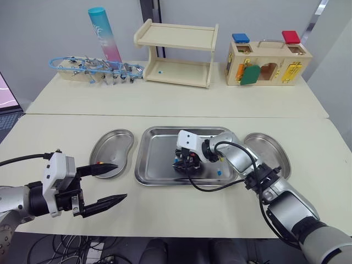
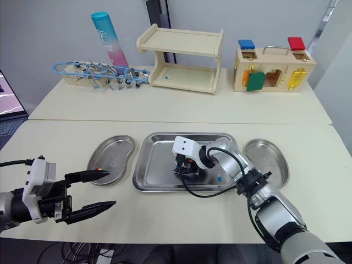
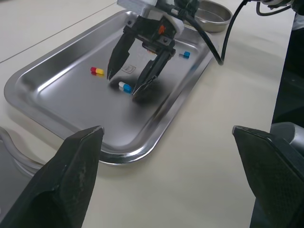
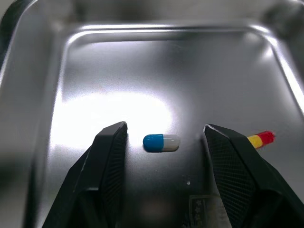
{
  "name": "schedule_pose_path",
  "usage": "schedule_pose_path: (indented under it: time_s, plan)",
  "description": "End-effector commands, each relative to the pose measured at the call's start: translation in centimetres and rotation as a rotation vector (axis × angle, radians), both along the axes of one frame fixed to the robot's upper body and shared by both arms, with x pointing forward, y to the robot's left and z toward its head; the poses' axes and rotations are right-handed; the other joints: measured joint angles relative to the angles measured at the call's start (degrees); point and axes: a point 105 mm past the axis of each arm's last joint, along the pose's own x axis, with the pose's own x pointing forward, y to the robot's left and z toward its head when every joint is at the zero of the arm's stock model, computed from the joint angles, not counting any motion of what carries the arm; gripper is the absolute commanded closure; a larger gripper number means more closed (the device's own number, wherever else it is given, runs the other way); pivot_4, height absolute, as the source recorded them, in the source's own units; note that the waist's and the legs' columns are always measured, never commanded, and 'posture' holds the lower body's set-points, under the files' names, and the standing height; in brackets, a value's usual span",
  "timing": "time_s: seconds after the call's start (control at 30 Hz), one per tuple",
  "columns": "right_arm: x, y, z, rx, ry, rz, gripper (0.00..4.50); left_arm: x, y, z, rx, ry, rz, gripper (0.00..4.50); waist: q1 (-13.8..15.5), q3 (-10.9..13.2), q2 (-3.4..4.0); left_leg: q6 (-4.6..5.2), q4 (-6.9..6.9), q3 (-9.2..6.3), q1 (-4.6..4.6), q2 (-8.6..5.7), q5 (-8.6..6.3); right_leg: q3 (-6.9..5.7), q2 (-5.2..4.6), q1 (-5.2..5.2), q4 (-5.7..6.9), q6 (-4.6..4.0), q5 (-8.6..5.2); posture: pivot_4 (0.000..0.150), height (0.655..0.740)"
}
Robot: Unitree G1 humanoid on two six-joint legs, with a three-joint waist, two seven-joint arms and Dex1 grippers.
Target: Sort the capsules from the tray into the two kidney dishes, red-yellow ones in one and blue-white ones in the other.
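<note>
While right gripper (image 4: 165, 128) straddles blue-white capsule (image 4: 161, 142), red-yellow capsule (image 4: 260, 139) lies near, apparently untouched.

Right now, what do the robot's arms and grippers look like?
The left arm and right arm are silver-grey with black joints. Each ends in a white box-shaped housing carrying two long, black, tapered fingers: the left gripper and the right gripper. A black cable loops along the right arm; another runs to the left.
</note>
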Motion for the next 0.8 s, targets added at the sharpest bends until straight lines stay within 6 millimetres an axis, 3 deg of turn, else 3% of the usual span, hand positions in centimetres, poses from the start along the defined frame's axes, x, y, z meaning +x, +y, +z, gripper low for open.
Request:
schedule_pose_path:
  time_s: [0.03, 0.3, 0.4, 0.57, 0.8]
  plan:
    - [0.4, 0.7, 1.3, 0.023, -0.048, 0.014, 1.68, -0.2, -0.1, 0.4, 0.011, -0.030, -0.010, 0.00, -0.2, 0.0, 0.00, 0.00, 0.00, 0.00, 0.00, 0.00, 0.00, 0.00, 0.00, 0.00, 0.00, 0.00, 0.00, 0.150, 0.7400]
    - [0.6, -0.5, -0.1, -0.010, -0.022, 0.000, 1.68, 0.2, -0.2, 0.3, 0.018, -0.038, -0.008, 0.00, -0.3, 0.0, 0.00, 0.00, 0.00, -0.01, 0.01, 0.00, 0.00, 0.00, 0.00, 0.01, 0.01, 0.00, 0.00, 0.150, 0.7400]
    - [0.5, -0.7, -0.4, -0.013, -0.011, -0.001, 2.27, 0.4, -0.2, 0.3, 0.018, -0.041, -0.008, 0.00, -0.3, 0.0, 0.00, 0.00, 0.00, 0.00, 0.01, 0.00, 0.00, 0.00, 0.00, 0.01, 0.01, 0.00, 0.00, 0.150, 0.7400]
    - [-0.1, -0.4, -0.5, -0.005, -0.024, 0.050, 3.75, 0.6, -0.2, 0.5, 0.018, -0.044, -0.010, 0.00, -0.4, 0.0, 0.00, 0.00, 0.00, 0.00, 0.02, 0.00, 0.00, 0.00, 0.00, 0.02, 0.01, 0.00, 0.00, 0.150, 0.7400]
    - [-0.7, 0.2, 1.9, 0.075, -0.079, 0.096, 3.90, 1.0, -0.5, 0.9, 0.017, -0.055, -0.022, 0.00, -0.7, 0.0, 0.00, 0.00, 0.00, -0.01, 0.02, 0.00, 0.00, 0.00, 0.00, 0.01, 0.02, 0.00, 0.00, 0.150, 0.7400]
